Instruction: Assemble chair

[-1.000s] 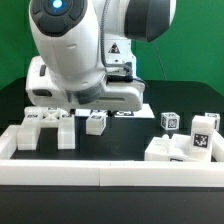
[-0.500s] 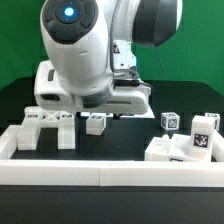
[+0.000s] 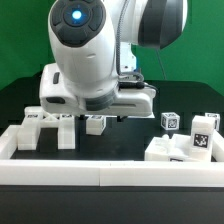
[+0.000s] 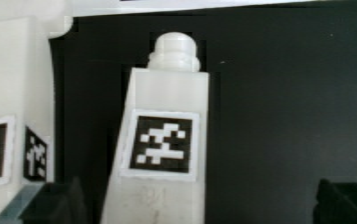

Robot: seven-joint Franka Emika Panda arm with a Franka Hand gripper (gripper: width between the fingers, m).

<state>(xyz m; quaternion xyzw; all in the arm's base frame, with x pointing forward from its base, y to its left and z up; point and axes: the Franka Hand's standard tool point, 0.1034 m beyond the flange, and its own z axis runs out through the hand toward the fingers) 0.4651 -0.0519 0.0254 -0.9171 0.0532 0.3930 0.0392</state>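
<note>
Now the claw [image 4: 193, 203] hangs wide apart over the chair's long white peg piece [image 4: 166, 120], on the black desk [image 4: 273, 100], middle of the exterior view. Next, I think, it should drop and squeeze.

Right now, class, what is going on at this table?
A robot arm hangs over a black table scattered with white tagged chair parts. Its fingers are open and hold nothing. The wrist view shows a long white piece with a rounded peg end lying between them, ungripped. Other parts sit loose: a slotted piece on the exterior view's left, blocks on its right.
</note>
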